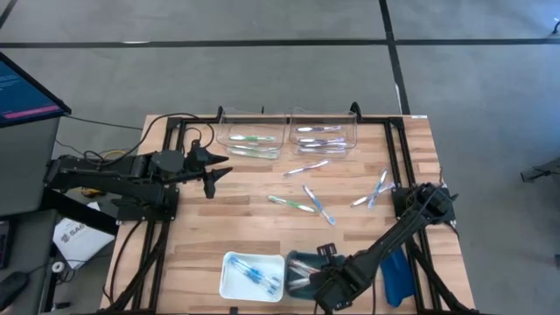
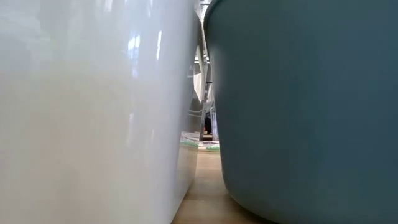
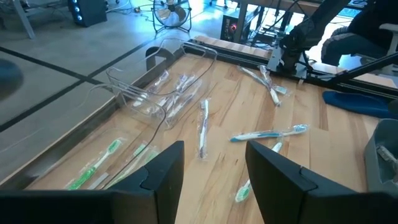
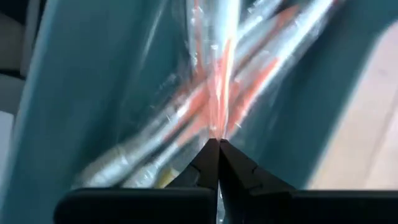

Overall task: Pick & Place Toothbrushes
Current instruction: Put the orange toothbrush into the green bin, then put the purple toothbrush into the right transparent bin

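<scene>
My right gripper (image 1: 325, 273) hangs over the teal bin (image 1: 300, 261) at the table's near edge, shut on a clear-wrapped orange toothbrush (image 4: 219, 93). Other wrapped orange toothbrushes (image 4: 155, 146) lie in the bin beneath it. The white tray (image 1: 234, 282) beside the bin holds blue toothbrushes (image 1: 255, 276). Several loose toothbrushes (image 1: 306, 168) lie flat mid-table. Two clear bins (image 1: 249, 138) at the far edge hold green and pale toothbrushes. My left gripper (image 3: 211, 168) waits open at the table's left, above the wood. My right gripper pinches the clear wrapper's end (image 4: 216, 132) between its two fingertips, coming from above and pointing steeply down. The wrapped toothbrush hangs below the fingers, over the inside of the teal bin. Whether its lower end rests on the brushes there, I cannot tell.
A dark-blue oblong object (image 1: 398, 276) lies at the near right, next to my right arm. The low view is filled by the white tray's wall (image 2: 93, 112) and the teal bin's wall (image 2: 298, 112). Bare wood shows at the near left (image 1: 188, 236).
</scene>
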Motion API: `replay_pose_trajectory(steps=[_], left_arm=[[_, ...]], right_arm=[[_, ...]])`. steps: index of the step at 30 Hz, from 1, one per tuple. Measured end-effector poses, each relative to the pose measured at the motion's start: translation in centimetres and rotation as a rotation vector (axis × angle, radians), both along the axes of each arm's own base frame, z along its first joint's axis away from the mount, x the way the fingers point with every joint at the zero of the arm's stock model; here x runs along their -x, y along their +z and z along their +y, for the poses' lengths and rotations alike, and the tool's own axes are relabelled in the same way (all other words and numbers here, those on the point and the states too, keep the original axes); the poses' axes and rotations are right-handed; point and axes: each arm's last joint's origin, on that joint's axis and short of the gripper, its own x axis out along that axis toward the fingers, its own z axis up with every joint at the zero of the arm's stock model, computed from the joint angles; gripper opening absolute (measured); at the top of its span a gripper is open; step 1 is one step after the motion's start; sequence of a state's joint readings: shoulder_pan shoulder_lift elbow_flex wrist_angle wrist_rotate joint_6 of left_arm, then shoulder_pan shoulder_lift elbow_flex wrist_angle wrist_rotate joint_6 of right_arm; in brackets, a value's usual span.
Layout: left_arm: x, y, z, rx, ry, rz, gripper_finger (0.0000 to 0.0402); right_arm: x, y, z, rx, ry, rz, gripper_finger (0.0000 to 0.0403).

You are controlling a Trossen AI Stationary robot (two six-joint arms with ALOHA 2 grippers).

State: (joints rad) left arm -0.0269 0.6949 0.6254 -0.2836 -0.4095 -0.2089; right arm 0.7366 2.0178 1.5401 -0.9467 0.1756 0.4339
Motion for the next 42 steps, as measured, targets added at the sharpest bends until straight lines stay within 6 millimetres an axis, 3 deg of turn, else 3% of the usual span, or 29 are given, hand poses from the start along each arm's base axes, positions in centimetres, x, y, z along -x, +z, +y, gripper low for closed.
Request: replay_pose_trajectory(steps=[4,19,32,42], left_arm=[[0.0,0.0,0.0,-0.002,-0.001,0.000,0.0168],[0.0,0.0,0.0,-0.002,-0.001,0.000,0.0168],[0.0,0.0,0.0,-0.002,-0.001,-0.002,0.0168],[0.0,0.0,0.0,-0.002,-0.001,-0.003,0.0168]], right_arm=[[0.0,-1.0,0.0,-0.033,0.002,-0.005,0.0000],[-0.8,-1.0,-1.0,-0.061,-0.165,-0.007,0.0011],[-0.9,-0.9,-1.0,-0.033,-0.183,-0.055,0.0118],[-2.2,1.9,-0.1,-0.067,-0.183,-0.162,0.0228]])
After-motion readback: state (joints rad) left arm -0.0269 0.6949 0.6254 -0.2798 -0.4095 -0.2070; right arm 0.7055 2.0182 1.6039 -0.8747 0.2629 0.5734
